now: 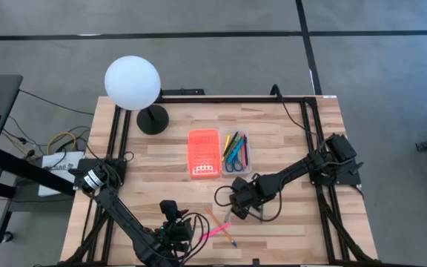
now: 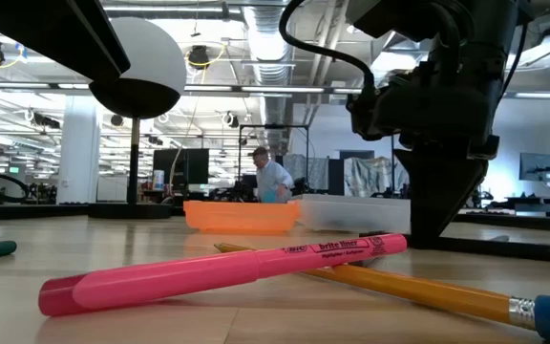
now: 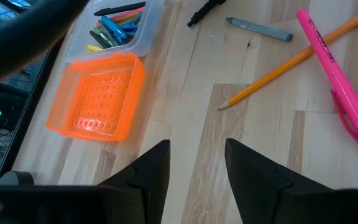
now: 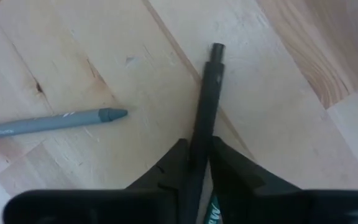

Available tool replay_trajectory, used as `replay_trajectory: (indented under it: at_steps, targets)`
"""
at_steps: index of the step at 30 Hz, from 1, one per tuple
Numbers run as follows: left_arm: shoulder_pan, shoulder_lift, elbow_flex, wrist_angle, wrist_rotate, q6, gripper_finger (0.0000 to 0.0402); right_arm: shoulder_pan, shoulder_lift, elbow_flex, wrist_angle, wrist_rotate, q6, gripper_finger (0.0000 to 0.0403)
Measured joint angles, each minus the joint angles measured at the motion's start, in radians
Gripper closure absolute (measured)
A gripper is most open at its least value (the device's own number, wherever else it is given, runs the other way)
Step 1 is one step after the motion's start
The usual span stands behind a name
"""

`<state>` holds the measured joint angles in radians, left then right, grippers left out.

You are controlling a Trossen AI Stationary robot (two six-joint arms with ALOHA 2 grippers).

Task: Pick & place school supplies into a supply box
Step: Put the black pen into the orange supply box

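A: Right gripper (image 4: 196, 163)?
B: Clenched on a slim black pen (image 4: 205, 106) lying on the wooden table (image 4: 92, 50), near a grey crayon (image 4: 48, 122).
A: Left gripper (image 3: 196, 163)?
B: Released, holding nothing, near the translucent orange lid (image 3: 95, 99).

The left gripper (image 3: 196, 163) hangs over bare wood, fingers (image 3: 156, 165) apart. Ahead lies the orange lid (image 3: 96, 96) touching the clear tray (image 3: 140, 38) — pens (image 3: 114, 28) inside it. Off to the side, a pink highlighter (image 3: 334, 74) crosses a yellow pencil (image 3: 288, 59) — near a grey crayon (image 3: 258, 28) and a black pen (image 3: 205, 10).
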<state>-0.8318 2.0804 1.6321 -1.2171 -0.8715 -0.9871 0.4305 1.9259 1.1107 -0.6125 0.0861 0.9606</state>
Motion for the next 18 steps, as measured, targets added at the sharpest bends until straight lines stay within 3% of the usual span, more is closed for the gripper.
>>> replay_trajectory:
  at_steps: [11,18]
  targets:
    - [0.0,0.0,0.0,0.0,0.0,0.0,0.0253,0.002,0.006,0.031,-0.031,0.038,-0.064,0.0393]
    - [0.0,0.0,0.0,0.0,0.0,0.0,0.0253,0.004,0.014,0.093,-0.087,0.071,-0.105,0.0388]
